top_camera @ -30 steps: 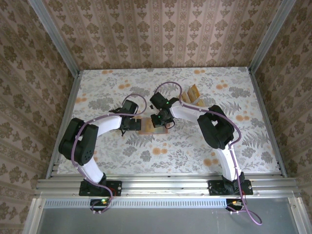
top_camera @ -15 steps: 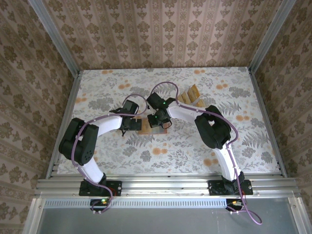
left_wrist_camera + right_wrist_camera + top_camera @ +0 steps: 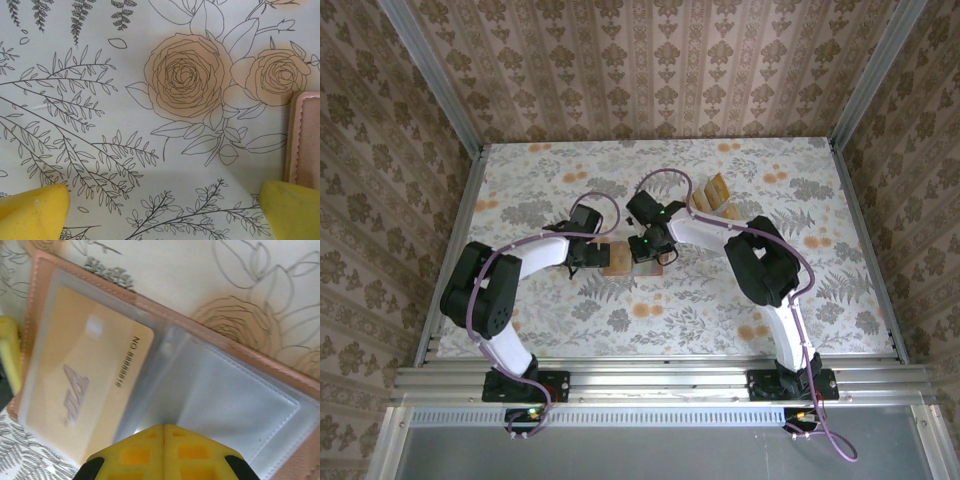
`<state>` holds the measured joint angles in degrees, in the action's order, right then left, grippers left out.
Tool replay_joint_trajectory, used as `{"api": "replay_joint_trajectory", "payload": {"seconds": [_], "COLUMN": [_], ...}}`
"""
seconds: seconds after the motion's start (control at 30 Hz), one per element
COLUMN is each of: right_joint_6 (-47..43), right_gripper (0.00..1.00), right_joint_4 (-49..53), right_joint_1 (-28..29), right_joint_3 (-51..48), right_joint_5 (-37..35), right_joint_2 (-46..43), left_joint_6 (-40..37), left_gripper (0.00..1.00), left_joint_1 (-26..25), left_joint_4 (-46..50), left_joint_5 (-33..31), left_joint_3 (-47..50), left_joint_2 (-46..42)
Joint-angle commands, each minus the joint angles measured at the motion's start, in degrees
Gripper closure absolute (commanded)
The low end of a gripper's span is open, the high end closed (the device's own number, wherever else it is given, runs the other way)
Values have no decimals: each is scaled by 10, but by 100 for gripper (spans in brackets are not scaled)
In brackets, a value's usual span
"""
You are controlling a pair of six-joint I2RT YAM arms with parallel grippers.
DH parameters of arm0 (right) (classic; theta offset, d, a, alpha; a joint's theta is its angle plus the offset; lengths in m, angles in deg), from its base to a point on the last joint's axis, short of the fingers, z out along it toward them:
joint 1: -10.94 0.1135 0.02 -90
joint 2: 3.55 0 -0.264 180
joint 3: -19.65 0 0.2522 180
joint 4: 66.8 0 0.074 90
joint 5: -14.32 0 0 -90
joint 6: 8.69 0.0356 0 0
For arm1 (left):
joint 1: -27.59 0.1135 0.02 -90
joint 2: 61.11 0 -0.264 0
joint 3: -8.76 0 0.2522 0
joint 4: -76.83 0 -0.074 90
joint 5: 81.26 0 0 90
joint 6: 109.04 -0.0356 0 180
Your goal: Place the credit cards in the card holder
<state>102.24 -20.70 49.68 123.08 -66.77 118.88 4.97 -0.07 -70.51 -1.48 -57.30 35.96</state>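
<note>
The card holder (image 3: 235, 355) lies open on the table, salmon-pink with clear plastic sleeves inside. One tan credit card (image 3: 85, 385) sits inside its left sleeve. My right gripper (image 3: 164, 427) is shut, its yellow tips pressed together against the middle of the sleeves, with nothing showing between them. In the top view the right gripper (image 3: 648, 250) is over the card holder (image 3: 618, 262), and the left gripper (image 3: 598, 256) is at its left edge. My left gripper (image 3: 165, 215) is open over bare tablecloth, and the holder's pink edge (image 3: 304, 140) lies by its right finger (image 3: 290, 210).
More tan cards stand in a clear stand (image 3: 713, 193) at the back right of the holder. The flowered tablecloth (image 3: 720, 300) covers the table. Patterned walls and metal rails (image 3: 455, 240) close it in on three sides.
The right gripper shifted a little left over the holder and then back right, staying shut. The left arm has not moved.
</note>
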Motion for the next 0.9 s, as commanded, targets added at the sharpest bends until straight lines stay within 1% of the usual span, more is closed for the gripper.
{"api": "replay_joint_trajectory", "payload": {"seconds": [0.0,0.23,0.57,0.87], "right_joint_6": [-4,-2,-6,0], "right_gripper": [100,100,100,100], "right_joint_4": [5,-1,7,12], "right_joint_1": [-9,-22,-21,-6], "right_joint_3": [-23,-43,-19,7], "right_joint_5": [-12,-12,9,17], "right_joint_2": [-18,-29,-58,-33], "left_joint_6": [5,5,3,3], "left_gripper": [0,0,0,0], "left_joint_1": [-2,0,5,8], "left_joint_4": [2,1,6,8], "left_joint_5": [25,23,16,7], "left_joint_3": [7,11,11,20], "left_joint_2": [17,7,-18,-13]}}
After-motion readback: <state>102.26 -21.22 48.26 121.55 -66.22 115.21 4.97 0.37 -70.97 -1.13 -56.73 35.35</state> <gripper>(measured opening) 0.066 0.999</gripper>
